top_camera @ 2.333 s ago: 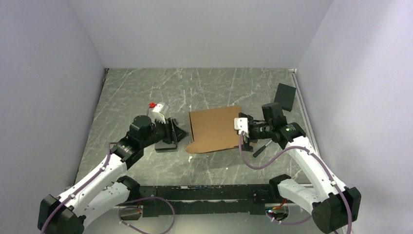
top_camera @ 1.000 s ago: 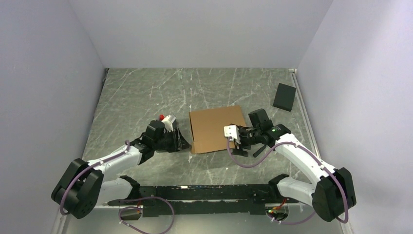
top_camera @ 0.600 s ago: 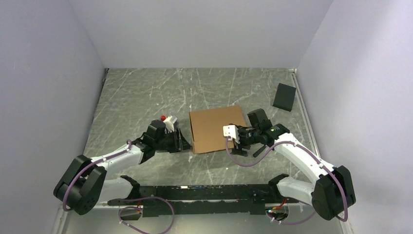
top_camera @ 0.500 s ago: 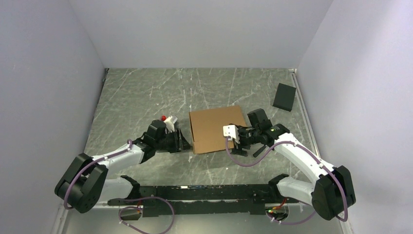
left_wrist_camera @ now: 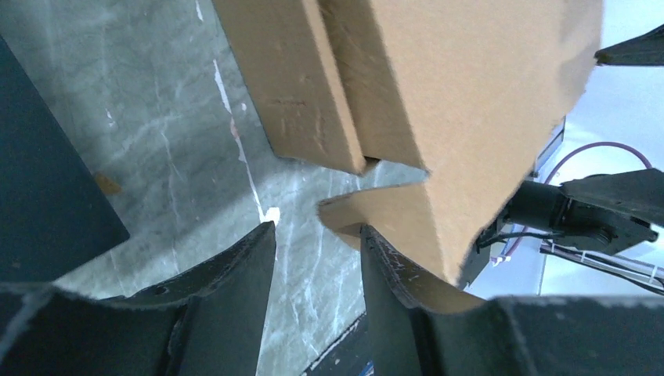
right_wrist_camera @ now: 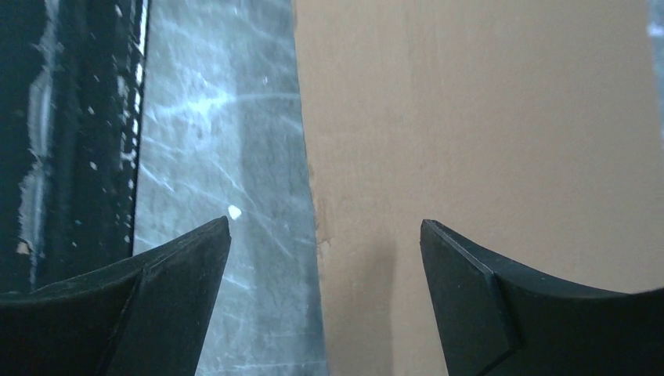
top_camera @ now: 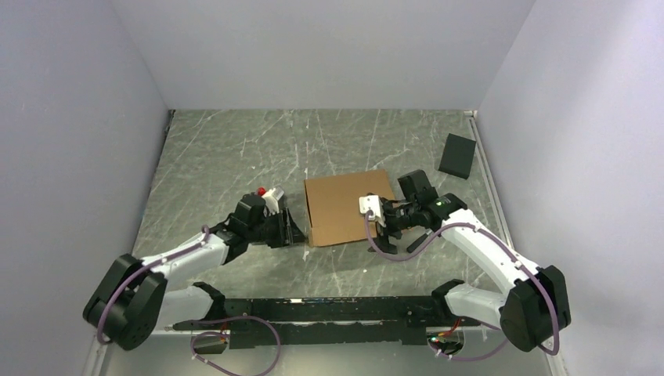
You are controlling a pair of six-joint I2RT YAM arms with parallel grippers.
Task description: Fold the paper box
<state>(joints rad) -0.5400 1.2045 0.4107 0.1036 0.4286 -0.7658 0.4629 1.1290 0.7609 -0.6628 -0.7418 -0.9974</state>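
Observation:
The paper box [top_camera: 342, 205] is a brown cardboard sheet lying folded flat at the table's middle. My left gripper [top_camera: 294, 228] is open at its near left corner. In the left wrist view the gripper [left_wrist_camera: 313, 227] is low over the table, and a pointed flap [left_wrist_camera: 391, 235] of the box rests against the right finger [left_wrist_camera: 391, 270]. My right gripper [top_camera: 377, 236] is open over the box's near right edge. In the right wrist view the gripper [right_wrist_camera: 325, 223] straddles that edge, with cardboard [right_wrist_camera: 470, 117] under one finger and bare table under the other.
A black block [top_camera: 458, 155] lies at the far right by the wall. The black rail [top_camera: 329, 309] runs along the near table edge and shows in the right wrist view [right_wrist_camera: 63, 117]. A dark flat shape [left_wrist_camera: 47, 157] fills the left of the left wrist view.
The right gripper has moved lower over the box's near right edge. The left arm has dropped low beside the box. The flap that stuck out at the near left no longer shows from above.

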